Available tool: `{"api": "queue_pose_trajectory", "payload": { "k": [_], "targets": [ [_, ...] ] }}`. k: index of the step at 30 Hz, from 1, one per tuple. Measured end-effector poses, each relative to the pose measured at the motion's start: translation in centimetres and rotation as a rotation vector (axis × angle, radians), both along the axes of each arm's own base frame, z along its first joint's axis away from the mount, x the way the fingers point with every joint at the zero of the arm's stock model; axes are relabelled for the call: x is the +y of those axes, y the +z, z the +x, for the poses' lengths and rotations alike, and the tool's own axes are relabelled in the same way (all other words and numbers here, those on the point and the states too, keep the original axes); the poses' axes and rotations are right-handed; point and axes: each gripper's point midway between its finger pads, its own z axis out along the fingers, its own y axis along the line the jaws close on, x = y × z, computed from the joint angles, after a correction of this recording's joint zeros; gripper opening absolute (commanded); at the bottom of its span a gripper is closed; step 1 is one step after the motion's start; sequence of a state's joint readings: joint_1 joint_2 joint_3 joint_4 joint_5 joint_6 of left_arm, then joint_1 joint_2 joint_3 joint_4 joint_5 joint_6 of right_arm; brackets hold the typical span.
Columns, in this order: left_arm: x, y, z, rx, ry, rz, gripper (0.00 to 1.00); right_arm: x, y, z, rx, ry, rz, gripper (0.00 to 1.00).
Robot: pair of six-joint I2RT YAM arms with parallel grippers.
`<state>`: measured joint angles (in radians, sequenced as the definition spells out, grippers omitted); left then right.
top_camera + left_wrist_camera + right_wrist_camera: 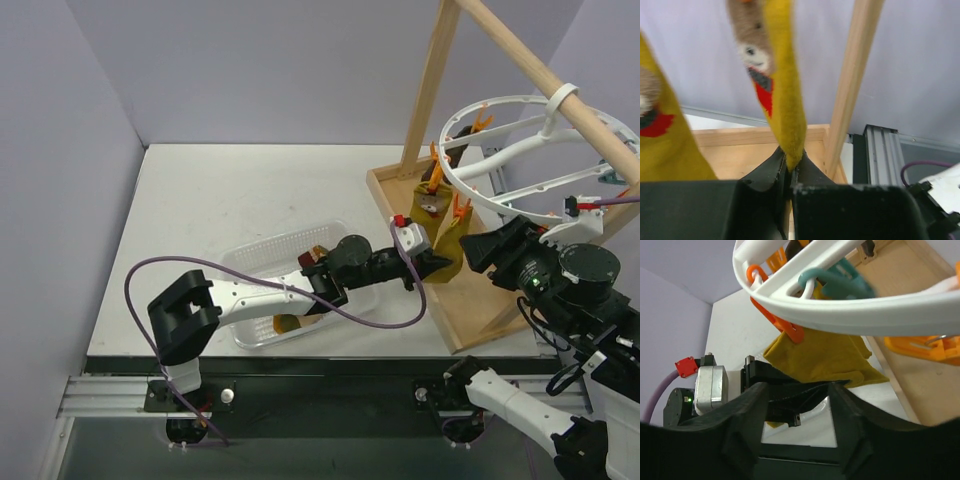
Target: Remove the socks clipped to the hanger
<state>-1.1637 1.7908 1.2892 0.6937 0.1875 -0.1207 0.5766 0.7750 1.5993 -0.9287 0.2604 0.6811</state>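
The white ring hanger (pixel 520 150) hangs by its hook from the wooden pole, with orange clips around its rim. A mustard-yellow sock (pixel 447 243) hangs from an orange clip (pixel 785 326). My left gripper (pixel 438 266) is shut on that sock's lower tip (pixel 790 150). A second yellow sock with a bear face (pixel 432 202) hangs behind it, and a dark sock (pixel 458 135) is clipped further back. My right gripper (pixel 482 250) is open and empty just right of the held sock (pixel 825 357), below the ring (pixel 840 315).
A clear plastic basket (pixel 262 262) under my left arm holds some socks (pixel 318 256). The wooden pole frame (pixel 430 90) stands on a wooden base tray (pixel 470 310) at the right. A teal clip (pixel 840 282) hangs on the ring. A purple cable (pixel 380 320) loops by the basket.
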Motion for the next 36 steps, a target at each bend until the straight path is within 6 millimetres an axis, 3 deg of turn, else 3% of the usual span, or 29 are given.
{"api": "queue_pose_trajectory", "payload": {
  "k": [4, 11, 17, 23, 29, 33, 36],
  "targets": [
    [-0.5, 0.2, -3.5, -0.015, -0.045, 0.03, 0.0, 0.0, -1.0, -0.9, 0.056, 0.033, -0.035, 0.76],
    [0.0, 3.1, -7.8, -0.083, -0.066, 0.016, 0.0, 0.0, -2.8, -2.6, 0.141, 0.091, -0.084, 0.77],
    [0.1, 3.1, -8.2, -0.081, -0.059, 0.026, 0.0, 0.3, -2.4, -3.7, 0.147, 0.145, -0.079, 0.77],
    [0.1, 2.7, -8.2, -0.059, -0.05, 0.039, 0.0, 0.1, -0.7, -4.0, 0.122, 0.152, -0.073, 0.73],
    [0.1, 2.6, -8.4, -0.025, -0.054, 0.04, 0.0, 0.6, 1.7, -1.9, 0.116, 0.112, -0.092, 0.69],
    [0.1, 2.2, -8.6, 0.002, -0.054, 0.05, 0.0, 1.1, 2.3, -0.2, 0.13, 0.086, -0.115, 0.6],
    [0.0, 1.9, -8.8, 0.014, -0.056, 0.056, 0.0, 1.3, 2.6, 0.5, 0.136, 0.076, -0.134, 0.59]
  ]
}}
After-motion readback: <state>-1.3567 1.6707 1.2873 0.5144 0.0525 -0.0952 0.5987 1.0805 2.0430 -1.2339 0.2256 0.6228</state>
